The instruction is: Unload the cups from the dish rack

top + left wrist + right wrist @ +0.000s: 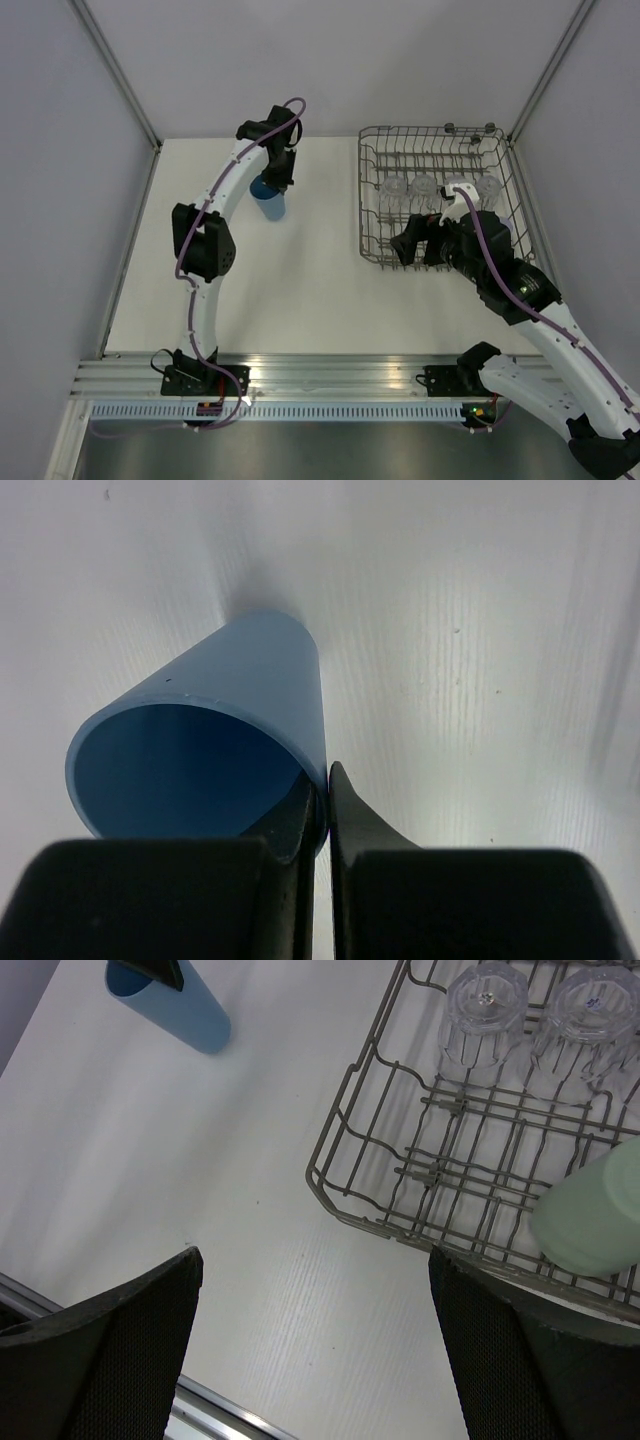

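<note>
The blue cup (pixel 268 196) stands mouth up on the white table, left of the dish rack (pixel 363 205). My left gripper (pixel 325 805) is shut on its rim, one finger inside and one outside; it shows from above in the top view (pixel 277 178). My right gripper (pixel 420 250) is open and empty over the rack's near left corner (pixel 345 1195). A pale green cup (pixel 590 1215) lies in the rack near my right finger. Several clear glasses (pixel 423 186) stand upside down in a row further back, two in the right wrist view (pixel 485 1005). The lavender cup is mostly out of view.
Grey walls close the table at the back and both sides. An aluminium rail (pixel 330 372) runs along the near edge by the arm bases. The blue cup also shows at the top left of the right wrist view (pixel 180 1010).
</note>
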Controlling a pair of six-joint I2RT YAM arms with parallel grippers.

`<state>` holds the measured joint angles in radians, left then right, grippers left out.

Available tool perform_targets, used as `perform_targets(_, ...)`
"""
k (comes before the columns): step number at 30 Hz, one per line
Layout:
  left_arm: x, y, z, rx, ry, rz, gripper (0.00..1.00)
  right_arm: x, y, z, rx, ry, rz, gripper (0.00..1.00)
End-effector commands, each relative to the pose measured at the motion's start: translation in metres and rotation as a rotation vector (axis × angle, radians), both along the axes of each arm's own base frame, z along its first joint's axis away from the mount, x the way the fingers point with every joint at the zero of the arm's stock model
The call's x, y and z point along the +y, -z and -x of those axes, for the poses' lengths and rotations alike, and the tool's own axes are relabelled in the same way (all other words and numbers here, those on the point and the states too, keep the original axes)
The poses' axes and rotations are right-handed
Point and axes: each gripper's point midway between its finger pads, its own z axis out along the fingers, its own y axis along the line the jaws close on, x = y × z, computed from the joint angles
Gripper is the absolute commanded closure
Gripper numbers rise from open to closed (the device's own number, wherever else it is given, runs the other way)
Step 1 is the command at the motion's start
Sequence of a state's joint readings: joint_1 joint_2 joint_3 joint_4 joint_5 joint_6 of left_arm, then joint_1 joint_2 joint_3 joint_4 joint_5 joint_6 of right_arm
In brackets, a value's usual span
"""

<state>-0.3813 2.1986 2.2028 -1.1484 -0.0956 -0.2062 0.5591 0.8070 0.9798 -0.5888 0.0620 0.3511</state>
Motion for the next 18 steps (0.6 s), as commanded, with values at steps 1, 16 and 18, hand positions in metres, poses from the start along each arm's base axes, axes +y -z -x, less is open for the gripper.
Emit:
perform_targets(1,0.006,0.001,0.006,0.039,0.055,-0.041,0.98,-0.004,0.004,0.002,-0.001,0.011,0.011,0.02)
perform_targets(16,0.005,0.008,0.006,0.051,0.050,-0.057,0.85,-0.005,0.008,0.005,0.001,-0.002,0.020,0.02)
perform_targets(18,0.005,0.003,0.006,0.040,0.050,-0.059,0.81,-0.005,0.009,0.005,0.002,-0.003,0.022,0.02)
